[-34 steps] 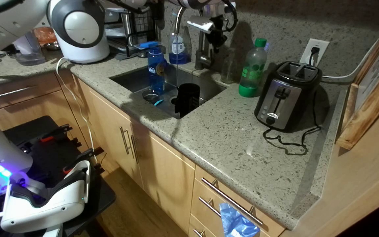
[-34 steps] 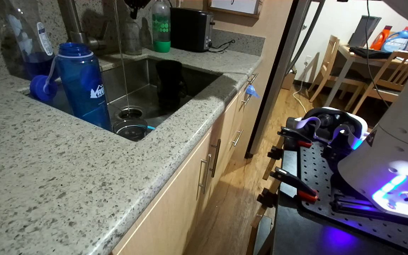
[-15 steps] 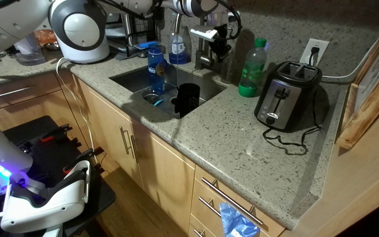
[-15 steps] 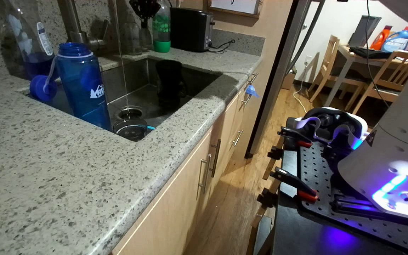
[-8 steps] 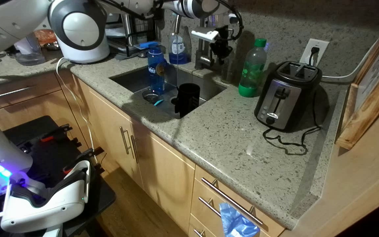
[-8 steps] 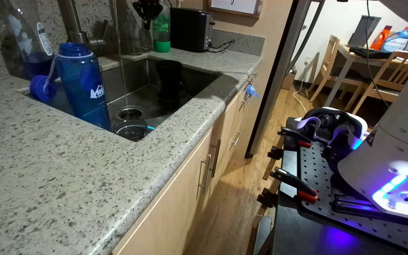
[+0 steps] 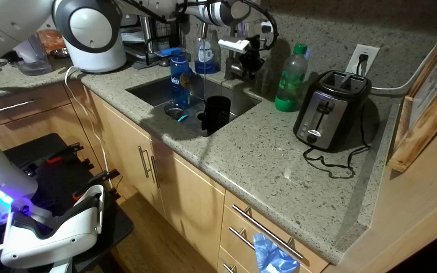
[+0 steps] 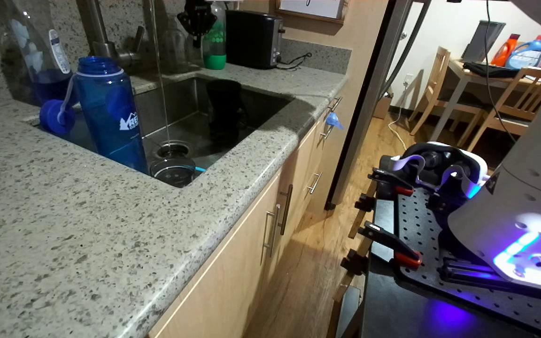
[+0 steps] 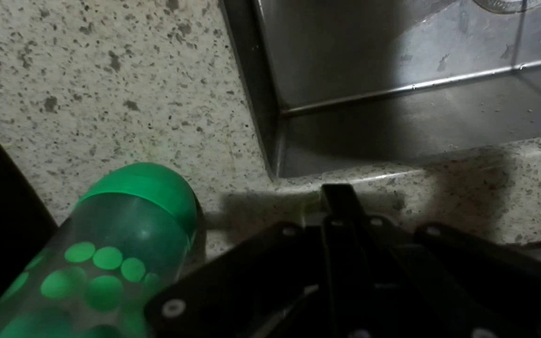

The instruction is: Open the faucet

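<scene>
Pincer (image 9: 338,191) clenched; faucet (image 8: 103,48) left of it in both exterior views, gap uncertain.

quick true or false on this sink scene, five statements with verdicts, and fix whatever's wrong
1. Water runs from the faucet into the sink. True.
2. The jaws grip the faucet's lever. False: they are shut, and an exterior view shows a gap to the lever.
3. The blue bottle has its cap screwed on. False: the cap hangs at its side and the bottle stands open.
4. A black mug stands in the sink. True.
5. The green-capped bottle stands nearer the sink than the toaster does. True.
</scene>
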`<action>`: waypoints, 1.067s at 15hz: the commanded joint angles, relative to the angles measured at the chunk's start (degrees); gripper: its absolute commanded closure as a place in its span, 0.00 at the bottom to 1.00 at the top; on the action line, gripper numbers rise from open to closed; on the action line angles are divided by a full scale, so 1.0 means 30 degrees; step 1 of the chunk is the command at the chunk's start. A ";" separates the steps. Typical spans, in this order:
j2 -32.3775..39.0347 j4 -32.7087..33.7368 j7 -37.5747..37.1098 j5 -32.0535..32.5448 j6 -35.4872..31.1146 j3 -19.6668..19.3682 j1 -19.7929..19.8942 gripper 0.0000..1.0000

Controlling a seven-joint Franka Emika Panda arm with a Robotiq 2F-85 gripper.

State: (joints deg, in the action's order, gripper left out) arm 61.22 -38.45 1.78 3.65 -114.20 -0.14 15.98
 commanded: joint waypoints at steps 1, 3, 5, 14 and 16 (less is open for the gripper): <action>-0.2159 -0.3771 0.0859 0.0292 -0.1114 -0.0011 0.0080 0.99; -0.2936 -0.5367 0.1126 0.0332 -0.1927 0.0009 0.0126 0.99; -0.3662 -0.6779 0.1241 0.0359 -0.2631 0.0036 0.0176 0.99; -0.7672 -1.3331 0.1763 0.0216 -0.5692 0.0070 0.0745 0.99; -0.8639 -1.4760 0.1997 -0.0300 -0.6067 -0.0639 0.0412 0.99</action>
State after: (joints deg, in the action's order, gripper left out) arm 42.94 -71.76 5.59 4.09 -129.30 -0.14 17.80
